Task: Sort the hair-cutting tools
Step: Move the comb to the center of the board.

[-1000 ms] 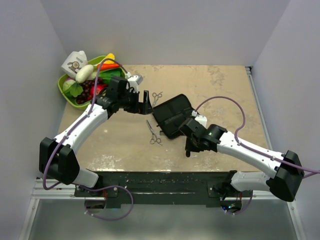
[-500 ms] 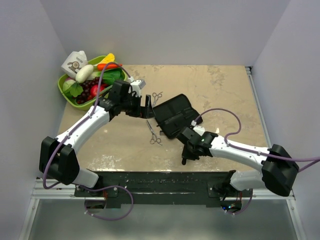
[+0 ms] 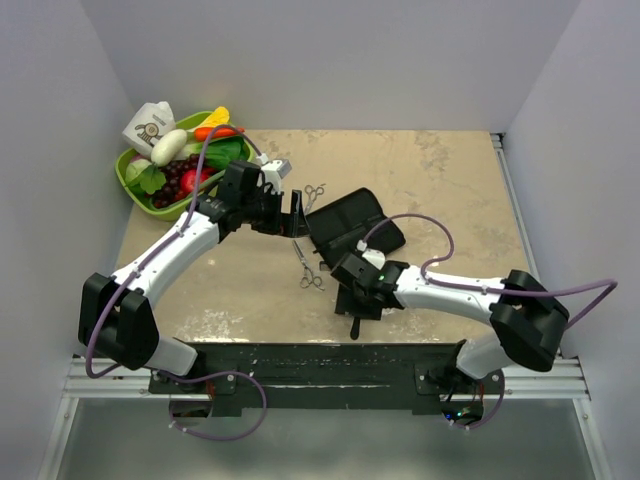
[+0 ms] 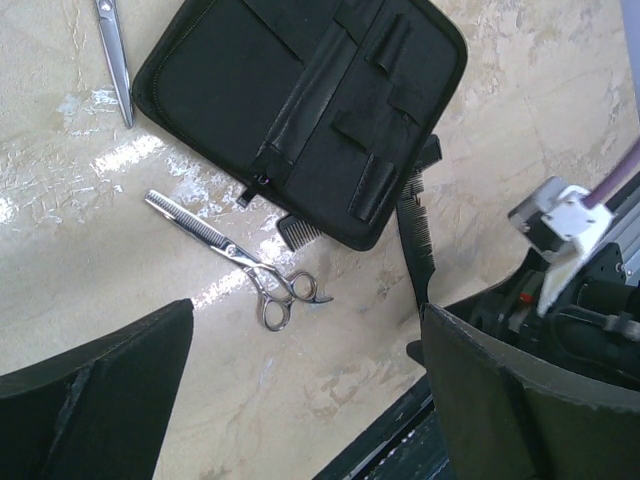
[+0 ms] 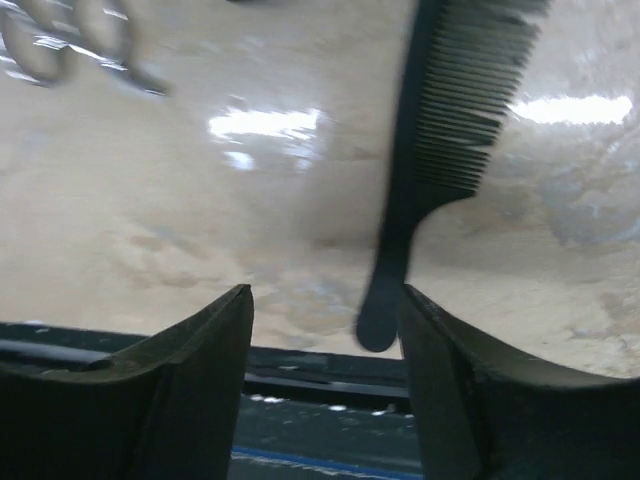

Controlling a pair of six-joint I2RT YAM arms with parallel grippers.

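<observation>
The black comb (image 5: 440, 130) lies on the table, its handle end between my right gripper's (image 5: 327, 300) open jaws, close to the right finger and not clamped. In the left wrist view the comb (image 4: 415, 235) runs out from under the flat black case (image 4: 300, 100). One silver scissors (image 4: 240, 260) lies just in front of the case, also visible from above (image 3: 308, 265). A second scissors (image 3: 315, 192) lies behind the case (image 3: 350, 225). My left gripper (image 4: 310, 370) hangs wide open above the table near the case's left edge, holding nothing. The right gripper (image 3: 355, 318) sits near the front edge.
A green basket (image 3: 128, 178) of toy fruit and vegetables, with a white carton (image 3: 150, 122) at its back, stands at the far left corner. A black rail (image 3: 320, 360) runs along the table's near edge, right under the right gripper. White walls enclose three sides.
The right arm swung left and toward the near edge with the comb, then its jaws opened and let the comb go. The left arm shifted slightly right early on, then held still.
</observation>
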